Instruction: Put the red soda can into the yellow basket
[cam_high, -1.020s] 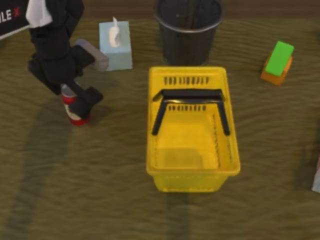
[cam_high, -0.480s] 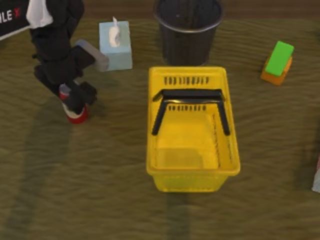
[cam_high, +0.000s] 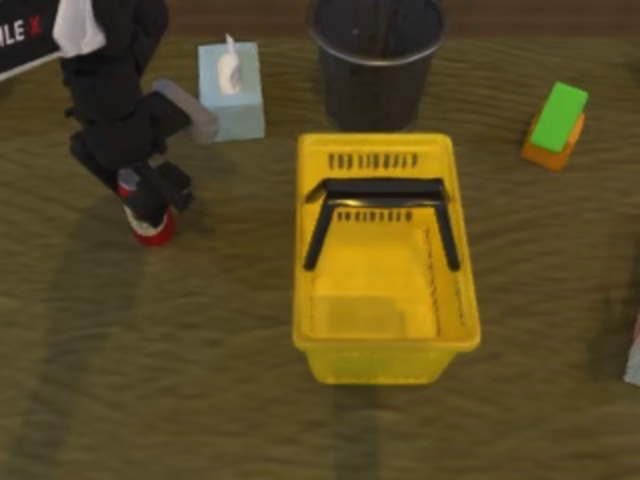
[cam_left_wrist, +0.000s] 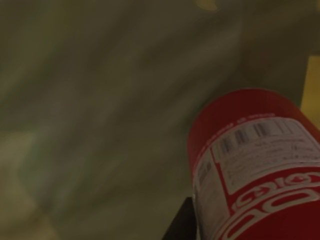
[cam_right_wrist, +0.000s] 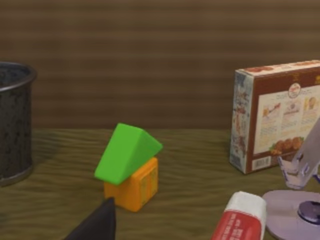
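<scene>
The red soda can (cam_high: 152, 229) stands upright at the table's left, well to the left of the yellow basket (cam_high: 385, 355). My left gripper (cam_high: 150, 196) is down over the can's top and shut on it, hiding the silver lid. In the left wrist view the red soda can (cam_left_wrist: 250, 170) fills the near corner with its white label, and one dark finger (cam_left_wrist: 181, 226) lies against its side. I cannot tell whether the can touches the table. The basket's black handles (cam_high: 380, 190) lie folded across its far half. My right gripper (cam_right_wrist: 145, 231) is parked off the table's right, open, showing one dark fingertip (cam_right_wrist: 102, 220).
A round black mesh bin (cam_high: 376, 60) stands behind the basket, with a pale blue tissue box (cam_high: 232, 92) to its left. A green wedge on an orange block (cam_high: 555, 125) sits at the far right. Near the right gripper are a cereal box (cam_right_wrist: 277, 120) and a red-and-white tube (cam_right_wrist: 240, 217).
One second ago the left gripper's fingers stood wider around the can; they have since shut on it. The can has hardly shifted. Nothing else moved.
</scene>
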